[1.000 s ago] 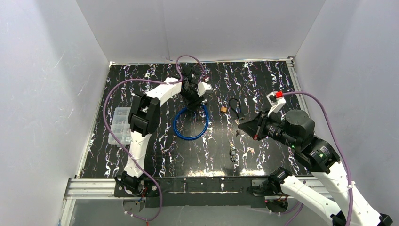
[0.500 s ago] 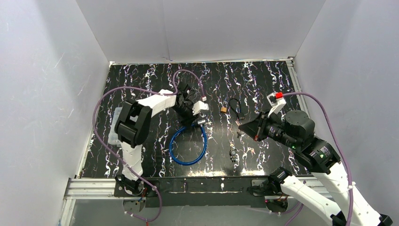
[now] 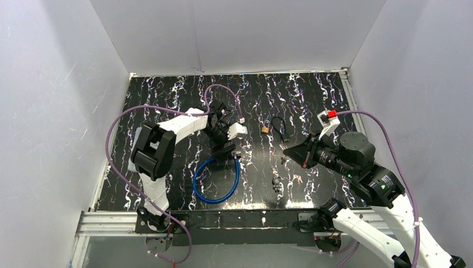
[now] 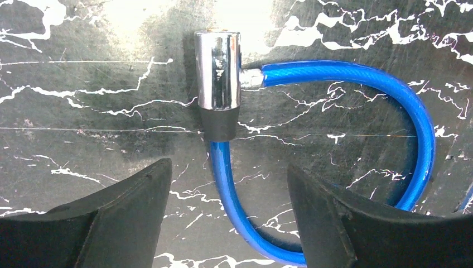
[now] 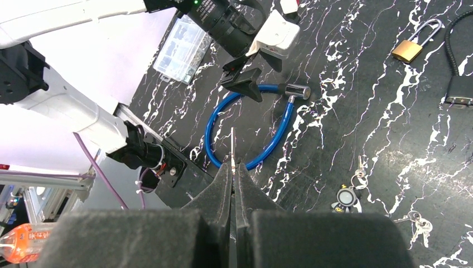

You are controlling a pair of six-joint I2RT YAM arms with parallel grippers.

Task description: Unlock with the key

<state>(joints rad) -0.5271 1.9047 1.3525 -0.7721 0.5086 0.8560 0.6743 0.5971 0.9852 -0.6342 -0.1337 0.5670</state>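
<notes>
Near the table's (image 3: pixel 167 100) front edge, loose keys (image 3: pixel 276 182) are lying right of a blue cable lock (image 3: pixel 193 181). Just beyond the keys, the right arm (image 3: pixel 357 153) is hovering with its jaws pressed together, pinching a thin key (image 5: pixel 232 146) that is pointing left. The left arm (image 3: pixel 184 124) is hanging over the cable beside its chrome barrel (image 4: pixel 218 70), with its jaws spread and holding nothing. Farther back, a brass padlock (image 5: pixel 407 50) is lying beside a black lock (image 5: pixel 460 92).
</notes>
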